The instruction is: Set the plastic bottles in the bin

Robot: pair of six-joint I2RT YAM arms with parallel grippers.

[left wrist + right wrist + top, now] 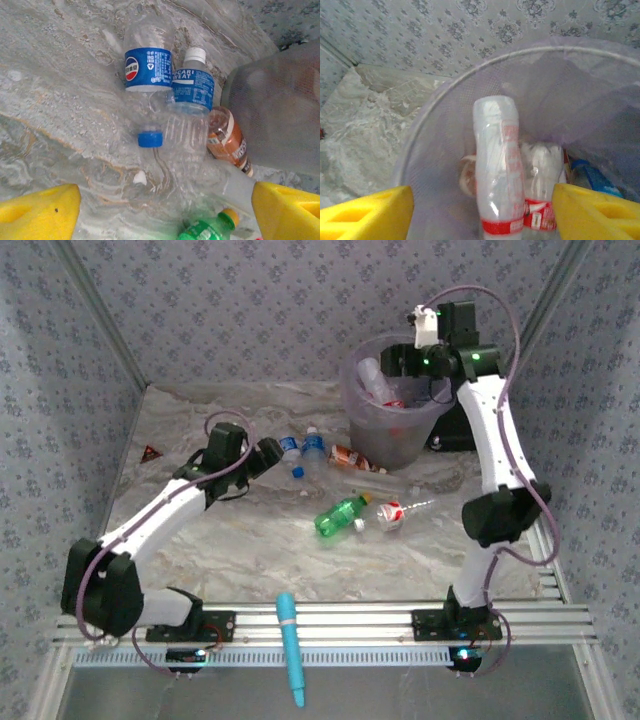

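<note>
The pale-purple bin (386, 435) stands at the back right with several bottles inside. My right gripper (402, 362) hovers open over its rim (555, 48). A clear red-labelled bottle (496, 170) stands loose in the bin between the yellow fingers (365, 212), touching neither. Beside it is a second red-labelled bottle (542, 185). My left gripper (165, 212) is open above the table, short of two blue-labelled bottles (148, 67) (193, 90), a brown one (229, 140) and a green one (209, 229). More bottles lie mid-table: green (340, 515), red-labelled (392, 515).
A light-blue pen-shaped tool (290, 645) lies across the front rail. A black box (455, 440) sits behind the bin to its right. A small white scrap (140, 177) lies on the marbled tabletop (230, 540). Patterned walls close in three sides.
</note>
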